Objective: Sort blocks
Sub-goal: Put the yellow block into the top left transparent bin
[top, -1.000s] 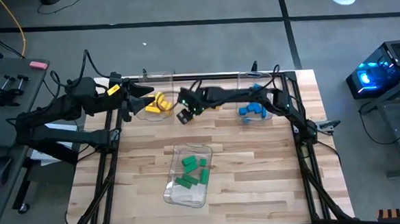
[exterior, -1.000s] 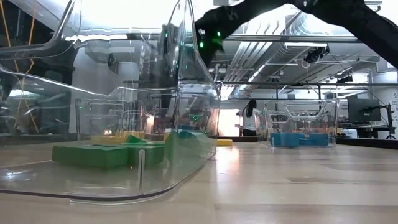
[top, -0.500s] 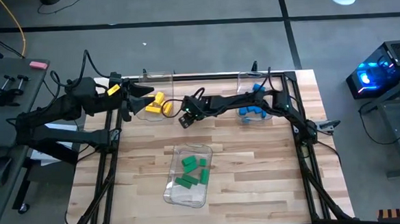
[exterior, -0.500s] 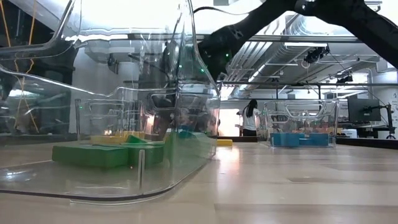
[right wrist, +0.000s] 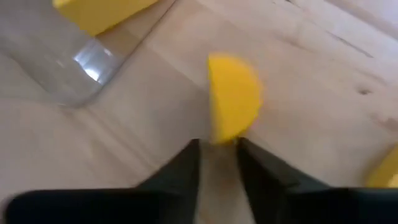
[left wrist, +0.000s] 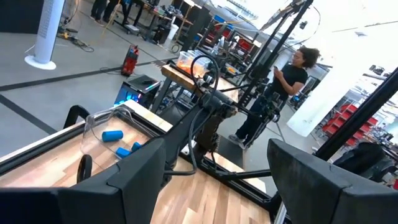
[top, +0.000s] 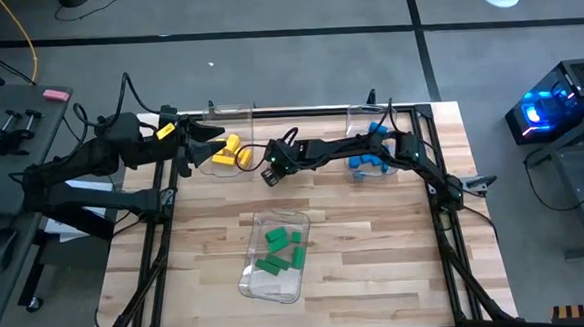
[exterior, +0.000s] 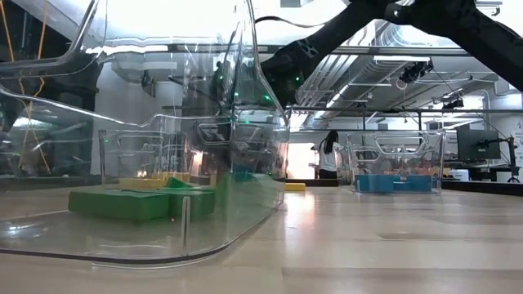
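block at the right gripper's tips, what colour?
Yellow. The block on the wood shows best in the right wrist view, just past the right gripper.

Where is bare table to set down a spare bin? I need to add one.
Bare wood lies right of the green-block bin, below the blue-block bin, and left of the green one. The back edge is crowded: yellow-block bin, right gripper, left gripper.

- Right gripper (top: 270,174) is low over the table (top: 377,259), just beside the bin of yellow blocks (top: 228,153).
- Green blocks (top: 280,250) fill the near bin; blue blocks (top: 368,160) the right one.
- Left gripper (top: 209,140) hovers by the yellow bin.
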